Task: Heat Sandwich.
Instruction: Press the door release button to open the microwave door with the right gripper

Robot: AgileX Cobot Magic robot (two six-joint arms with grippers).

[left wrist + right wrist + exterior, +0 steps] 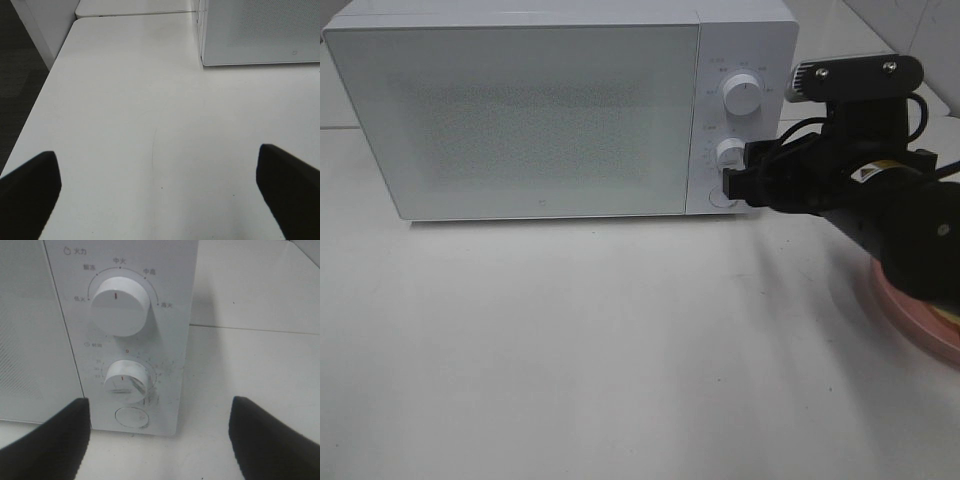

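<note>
1. R gripper [160,440]: jaws spread, nothing between them. It sits right in front of the microwave [520,110] control panel, aimed low, about level with the timer knob [127,381] and the round button [129,416].
2. L gripper [160,195]: jaws spread as wide as they go and empty, over bare table [125,100], well apart from the oven.
3. Oven door is shut. The frosted front hides the inside.
4. Sandwich: I can't make it out for sure. The pink plate [905,315] shows at the R edge of the high view, mostly under my R arm. Sandwich is prob on it, hidden.
5. Step, my read: open the door first, prob via the button.
6. Handling, my guess: bread is light, soft and squashy, and the layers slide. A direct pinch would dent it or shed the filling.
7. I'd take the plate by its rim instead. It's stiff, but smooth, so it may slip. Keep it level.
</note>
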